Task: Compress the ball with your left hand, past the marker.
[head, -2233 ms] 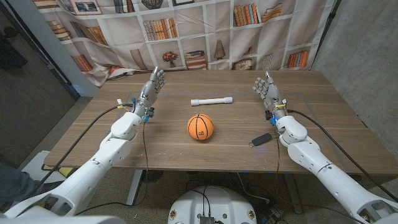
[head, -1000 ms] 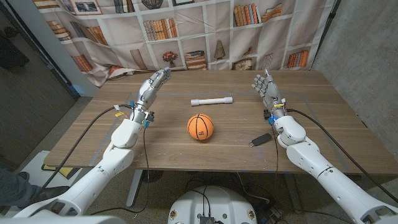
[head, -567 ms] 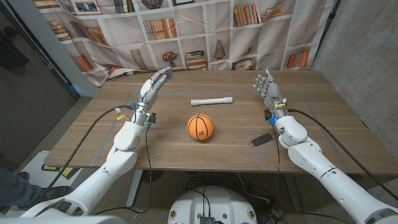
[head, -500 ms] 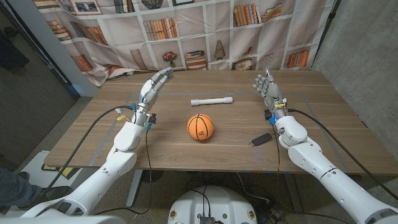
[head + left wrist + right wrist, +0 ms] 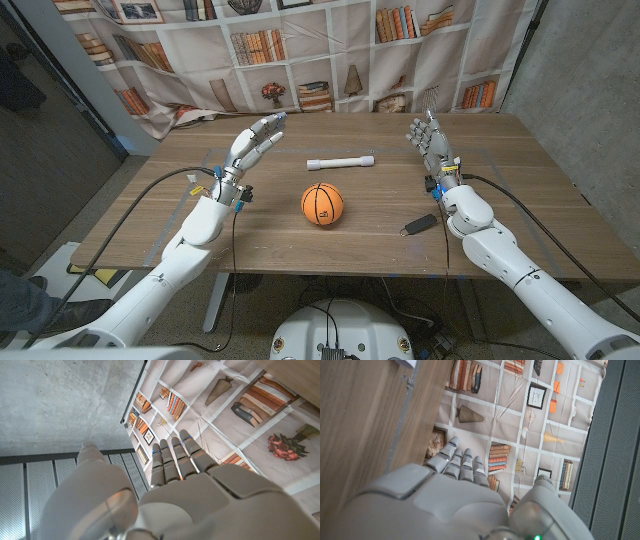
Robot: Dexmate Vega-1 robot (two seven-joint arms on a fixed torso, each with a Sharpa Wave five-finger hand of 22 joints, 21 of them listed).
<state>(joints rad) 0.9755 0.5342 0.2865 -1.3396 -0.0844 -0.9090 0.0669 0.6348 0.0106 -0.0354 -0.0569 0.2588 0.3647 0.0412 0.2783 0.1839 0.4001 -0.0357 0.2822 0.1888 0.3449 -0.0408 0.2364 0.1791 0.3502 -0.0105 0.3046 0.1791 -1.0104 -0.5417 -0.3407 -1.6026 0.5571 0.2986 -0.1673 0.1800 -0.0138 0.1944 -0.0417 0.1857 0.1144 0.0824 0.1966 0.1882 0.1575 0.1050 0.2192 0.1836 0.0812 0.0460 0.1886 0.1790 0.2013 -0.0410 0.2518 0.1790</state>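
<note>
Two hands are raised over the wooden table [image 5: 300,250] in the head view, neither holding anything; the left hand [image 5: 252,146] sits in the upper left of the frame, lifted off the wood with its fingers [image 5: 268,128] close together and reaching toward the frame's upper centre, and the left wrist view shows the same hand [image 5: 190,495] from behind, fingers partly curled and close side by side, the thumb standing apart, nothing in its grasp; the right hand [image 5: 428,139] stands in the upper right, fingers apart and pointing up the frame, and the right wrist view shows its back [image 5: 450,495] beside the table edge, also empty; the ball [image 5: 322,204], an orange basketball with black seams, lies at the centre of the frame on the table, to the lower right of the left hand and well apart from it, untouched; a white cylindrical marker [image 5: 341,161] lies crosswise just above the ball, between the two hands; a small black object [image 5: 419,225] rests on the wood at centre right, near the right forearm; any lettering on the ball is too small to read; a printed bookshelf backdrop [image 5: 300,50] hangs across the top of the frame, its book titles illegible.
</note>
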